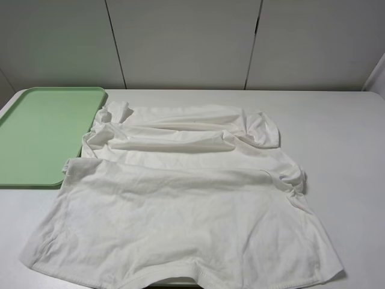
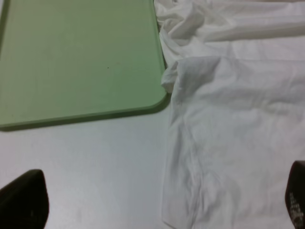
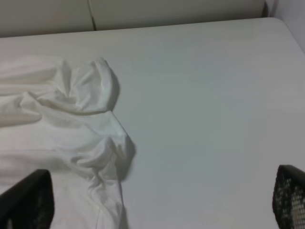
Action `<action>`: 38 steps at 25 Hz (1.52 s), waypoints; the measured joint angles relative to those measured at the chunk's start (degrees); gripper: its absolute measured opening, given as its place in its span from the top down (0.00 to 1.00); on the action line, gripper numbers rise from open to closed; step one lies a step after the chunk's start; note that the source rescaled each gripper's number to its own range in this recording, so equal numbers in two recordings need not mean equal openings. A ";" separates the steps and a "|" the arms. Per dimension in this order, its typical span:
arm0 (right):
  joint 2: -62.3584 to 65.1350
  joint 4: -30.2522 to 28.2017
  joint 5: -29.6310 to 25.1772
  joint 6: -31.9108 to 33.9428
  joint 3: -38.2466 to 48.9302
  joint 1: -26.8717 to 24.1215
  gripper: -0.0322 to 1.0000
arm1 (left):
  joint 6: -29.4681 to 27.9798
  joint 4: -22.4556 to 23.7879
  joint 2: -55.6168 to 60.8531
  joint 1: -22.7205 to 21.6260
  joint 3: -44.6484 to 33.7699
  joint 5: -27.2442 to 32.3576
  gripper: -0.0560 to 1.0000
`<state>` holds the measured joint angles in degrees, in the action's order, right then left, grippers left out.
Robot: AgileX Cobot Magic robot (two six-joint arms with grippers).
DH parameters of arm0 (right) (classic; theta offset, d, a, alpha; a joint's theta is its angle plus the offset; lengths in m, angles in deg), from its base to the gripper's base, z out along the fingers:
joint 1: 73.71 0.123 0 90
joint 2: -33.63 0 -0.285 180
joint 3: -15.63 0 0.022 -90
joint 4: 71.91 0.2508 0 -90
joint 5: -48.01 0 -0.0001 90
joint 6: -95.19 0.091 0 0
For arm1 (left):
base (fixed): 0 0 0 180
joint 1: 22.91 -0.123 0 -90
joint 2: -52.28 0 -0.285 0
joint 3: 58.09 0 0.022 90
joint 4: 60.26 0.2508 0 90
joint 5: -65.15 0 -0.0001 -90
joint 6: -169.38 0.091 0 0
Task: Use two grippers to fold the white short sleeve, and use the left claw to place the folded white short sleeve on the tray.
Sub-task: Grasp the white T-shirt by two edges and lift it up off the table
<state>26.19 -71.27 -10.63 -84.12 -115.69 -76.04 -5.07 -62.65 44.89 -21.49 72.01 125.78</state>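
Observation:
The white short sleeve (image 1: 180,198) lies spread and wrinkled across the table's middle, its upper part bunched in folds and its hem at the front edge. One corner of the cloth touches the rim of the pale green tray (image 1: 42,132), which lies bare at the left. Neither arm shows in the high view. My left gripper (image 2: 159,210) is open above the shirt's left edge (image 2: 228,119), near the tray's corner (image 2: 81,62). My right gripper (image 3: 157,205) is open above the shirt's right side (image 3: 62,119), holding nothing.
The white table (image 1: 343,132) stretches bare to the right of the shirt. Pale wall panels (image 1: 180,42) stand right behind the table's far edge. The tray sits against the table's left edge.

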 joint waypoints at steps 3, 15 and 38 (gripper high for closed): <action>0.00 0.00 0.00 0.00 0.00 0.00 0.00 | 0.00 0.00 0.00 0.00 0.00 0.00 0.00; 0.00 0.00 0.00 0.00 0.00 0.00 0.00 | 0.00 0.00 0.00 0.00 0.00 0.00 0.00; 0.00 0.03 0.00 0.00 0.00 1.16 0.00 | -0.34 0.30 0.00 1.06 0.00 0.00 0.00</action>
<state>26.19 -71.24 -10.63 -84.12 -115.69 -74.88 -5.41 -62.35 44.89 -20.44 72.01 125.78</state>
